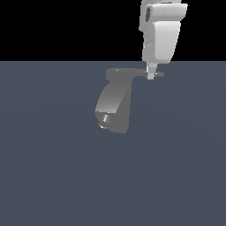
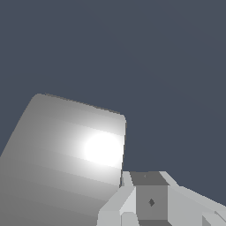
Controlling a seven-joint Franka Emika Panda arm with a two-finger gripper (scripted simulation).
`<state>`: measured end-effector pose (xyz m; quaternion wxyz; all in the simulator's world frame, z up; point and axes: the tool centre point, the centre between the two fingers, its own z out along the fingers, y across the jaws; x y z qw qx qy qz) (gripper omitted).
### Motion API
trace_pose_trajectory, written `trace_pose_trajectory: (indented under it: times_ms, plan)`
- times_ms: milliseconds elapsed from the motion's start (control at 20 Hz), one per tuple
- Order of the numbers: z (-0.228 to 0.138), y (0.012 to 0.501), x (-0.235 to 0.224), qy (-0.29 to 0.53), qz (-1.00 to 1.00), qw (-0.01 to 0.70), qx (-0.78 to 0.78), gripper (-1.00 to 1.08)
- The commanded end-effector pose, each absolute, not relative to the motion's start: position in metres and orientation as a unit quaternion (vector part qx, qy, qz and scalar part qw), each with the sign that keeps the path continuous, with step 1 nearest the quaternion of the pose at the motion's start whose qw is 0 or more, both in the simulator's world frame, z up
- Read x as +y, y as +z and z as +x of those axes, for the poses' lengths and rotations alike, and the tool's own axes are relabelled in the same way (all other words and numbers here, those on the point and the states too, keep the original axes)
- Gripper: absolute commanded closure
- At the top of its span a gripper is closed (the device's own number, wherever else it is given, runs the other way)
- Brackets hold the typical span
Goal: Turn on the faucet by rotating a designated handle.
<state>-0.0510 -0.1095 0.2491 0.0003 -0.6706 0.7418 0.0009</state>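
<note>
The faucet [image 1: 114, 103] is a chunky grey curved block on the floor, with a small shiny nozzle [image 1: 104, 119] at its lower end. The handle [image 1: 134, 74] is a thin flat dark lever reaching from the faucet's top towards the exterior view's right. My gripper [image 1: 151, 75] comes down from above, and its fingertips sit against the handle near its outer tip. The fingers look pressed together, with nothing between them. In the wrist view the faucet's lit curved body [image 2: 66, 154] fills the picture next to my gripper [image 2: 150, 194]; the handle is hidden there.
The white arm [image 1: 161, 35] hangs down from the top of the exterior view, to the right of the faucet. A flat blue-grey floor [image 1: 53, 176] spreads all around the faucet.
</note>
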Motion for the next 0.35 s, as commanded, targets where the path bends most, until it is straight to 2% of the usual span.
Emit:
trace_pose_trajectory:
  times_ms: [0, 300]
  plan:
    - [-0.048, 0.249, -0.128, 0.000, -0.663, 0.000, 0.749, 1.08]
    - [-0.039, 0.249, -0.143, 0.000, -0.661, 0.000, 0.750, 1.08]
